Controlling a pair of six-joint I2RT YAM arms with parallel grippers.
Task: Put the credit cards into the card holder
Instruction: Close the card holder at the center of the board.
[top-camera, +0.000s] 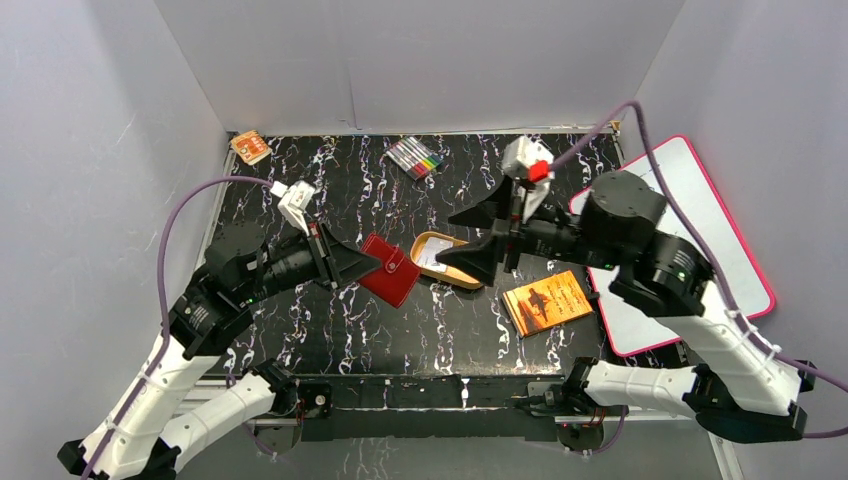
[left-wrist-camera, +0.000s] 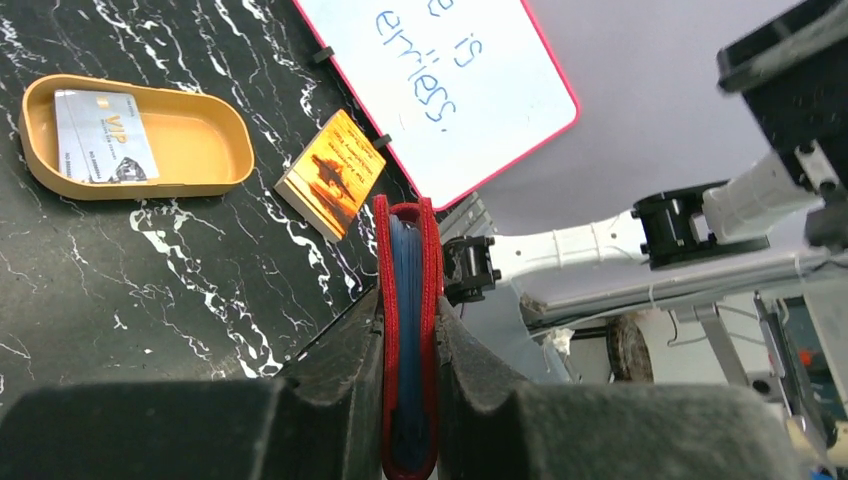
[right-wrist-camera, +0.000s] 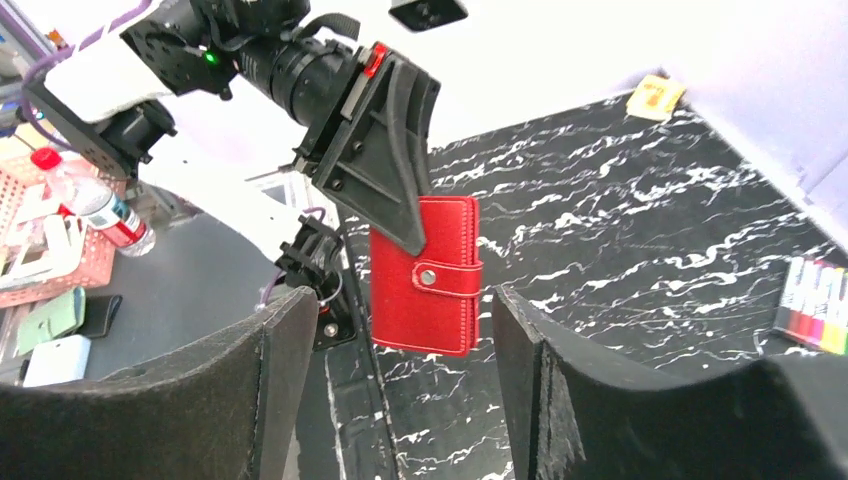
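The left tool (top-camera: 362, 263) pinches the closed red card holder (top-camera: 392, 270) by one edge, near the bench's middle, its snap tab fastened. Just beside it on the right lies an orange tray (top-camera: 424, 241) holding a grey credit card (left-wrist-camera: 100, 140). The right tool (top-camera: 480, 242) hangs spread over the tray's right end. An orange-brown book (top-camera: 547, 302) lies nearer the right edge beside a whiteboard (top-camera: 700, 230), and markers (top-camera: 415, 157) lie by the far edge.

Robotics lab: white board enclosure (top-camera: 420, 60) around black marbled table (top-camera: 330, 335).
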